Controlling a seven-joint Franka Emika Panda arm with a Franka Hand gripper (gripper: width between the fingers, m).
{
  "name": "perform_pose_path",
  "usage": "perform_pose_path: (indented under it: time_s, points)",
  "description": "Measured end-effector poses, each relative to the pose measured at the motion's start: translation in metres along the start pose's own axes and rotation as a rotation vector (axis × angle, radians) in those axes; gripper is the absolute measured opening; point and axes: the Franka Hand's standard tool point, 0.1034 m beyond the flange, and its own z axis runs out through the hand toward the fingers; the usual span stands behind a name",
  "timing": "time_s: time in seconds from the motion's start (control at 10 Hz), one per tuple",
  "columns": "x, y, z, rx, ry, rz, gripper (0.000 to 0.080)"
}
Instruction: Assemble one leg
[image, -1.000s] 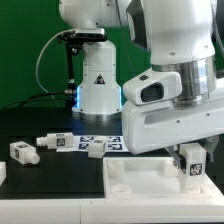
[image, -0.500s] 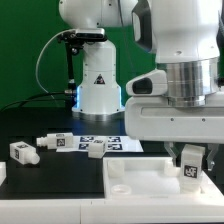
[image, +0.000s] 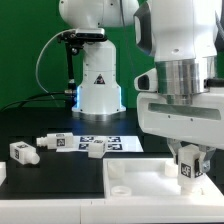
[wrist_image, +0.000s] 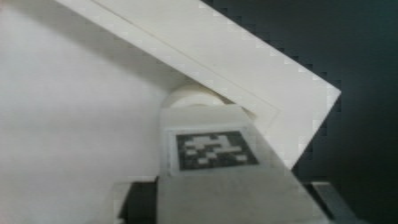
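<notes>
Exterior view: on the black counter (image: 60, 172) lies the white square panel (image: 135, 180). The arm stands upright over the panel's corner at the exterior view's right. The claw (image: 188, 162) is clenched on the leg (image: 187, 172), which stands straight beneath it, long axis vertical, its end set in that corner. The leg touches the panel.
</notes>
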Motion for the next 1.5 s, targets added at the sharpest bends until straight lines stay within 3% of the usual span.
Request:
perform_pose_path:
  time_s: [0.1,0.3,0.4,0.7,0.9,1.3,1.5]
  points:
    - [0.000,-0.001,-0.001,-0.001,0.003,-0.081,0.0294]
    - [-0.006,-0.008,-0.010,0.013,0.004,-0.449,0.0604]
    - [-0.010,-0.009,-0.011,0.012,-0.005,-0.470,0.0636]
    - [-0.009,-0.009,-0.010,0.007,-0.001,-0.517,0.0647]
    - [-0.014,-0.010,-0.009,-0.001,-0.001,-0.794,0.0649]
    - [-0.015,-0.009,-0.007,0.000,-0.006,-0.832,0.0649]
    - [-0.009,-0.003,-0.005,-0.013,-0.004,-1.120,0.0649]
